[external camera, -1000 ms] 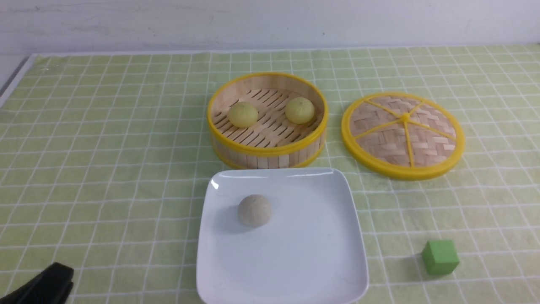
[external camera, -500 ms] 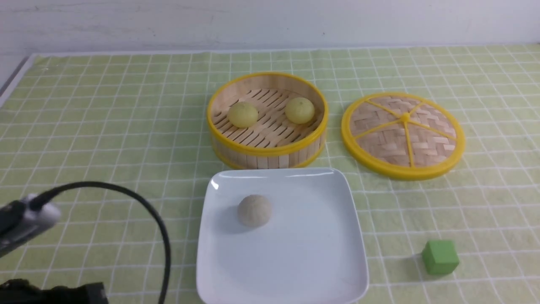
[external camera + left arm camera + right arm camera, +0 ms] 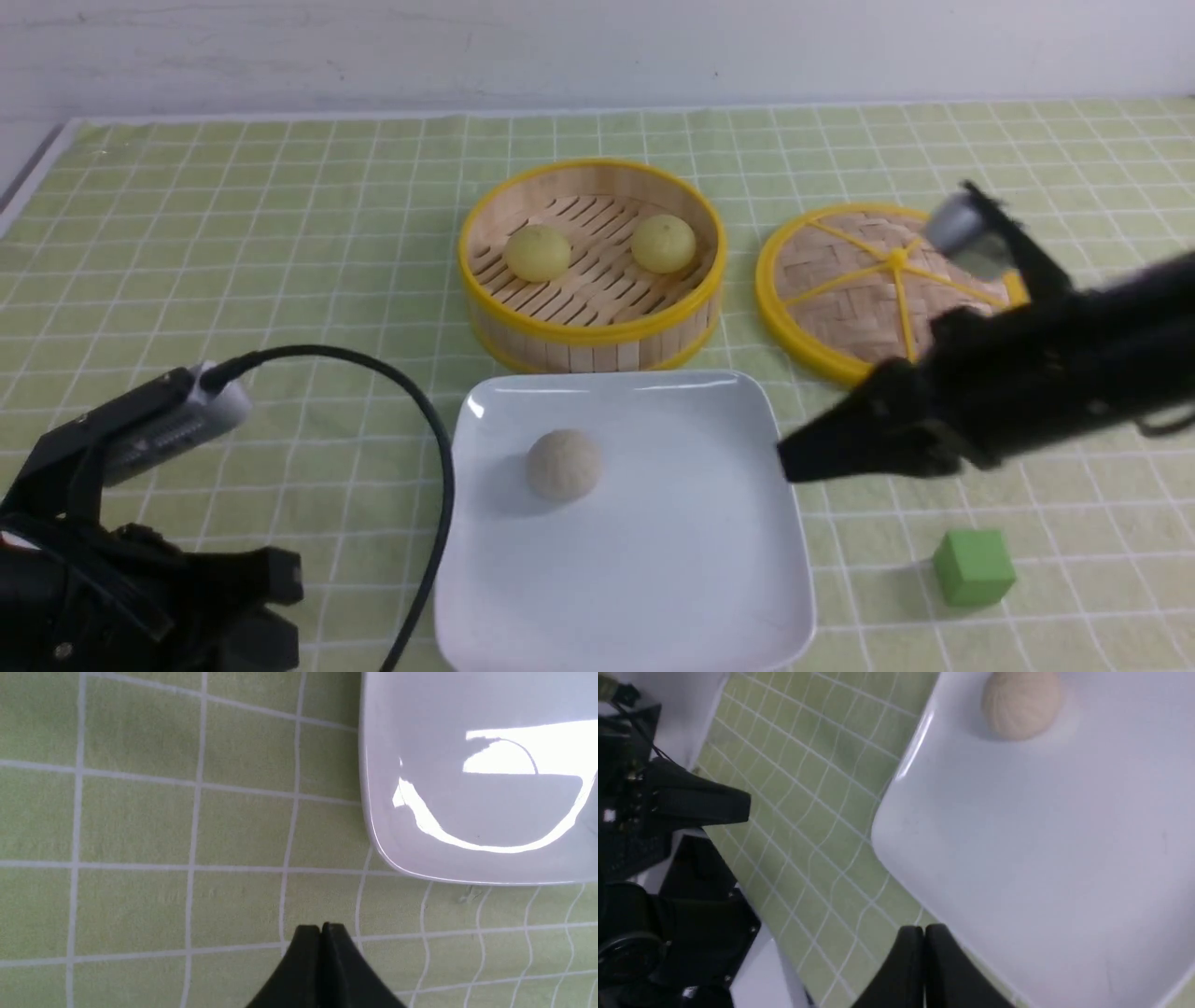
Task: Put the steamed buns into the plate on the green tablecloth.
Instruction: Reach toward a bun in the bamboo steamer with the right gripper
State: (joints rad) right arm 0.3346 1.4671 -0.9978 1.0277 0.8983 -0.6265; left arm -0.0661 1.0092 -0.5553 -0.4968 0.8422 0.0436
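Observation:
Two pale yellow steamed buns (image 3: 538, 253) (image 3: 664, 244) lie inside the round bamboo steamer basket (image 3: 592, 331). The white square plate (image 3: 709, 551) sits in front of it on the green tablecloth (image 3: 233, 280). The plate also shows in the left wrist view (image 3: 467, 858) and the right wrist view (image 3: 1041, 868). My left gripper (image 3: 280, 583) is shut and empty, low at the plate's left; its tips (image 3: 321, 928) hang over cloth. My right gripper (image 3: 789, 457) is shut and empty at the plate's right edge, its tips (image 3: 923, 930) by the plate's rim.
A greyish-beige bun (image 3: 563, 464) lies on the plate, also seen in the right wrist view (image 3: 1021, 704). The woven lid (image 3: 840, 289) lies right of the basket, partly behind my right arm. A small green cube (image 3: 974, 567) sits at the front right.
My right arm has swung in from the right, reaching the plate's right edge. My left arm has come down and moved right, toward the plate. The buns and plate have not moved.

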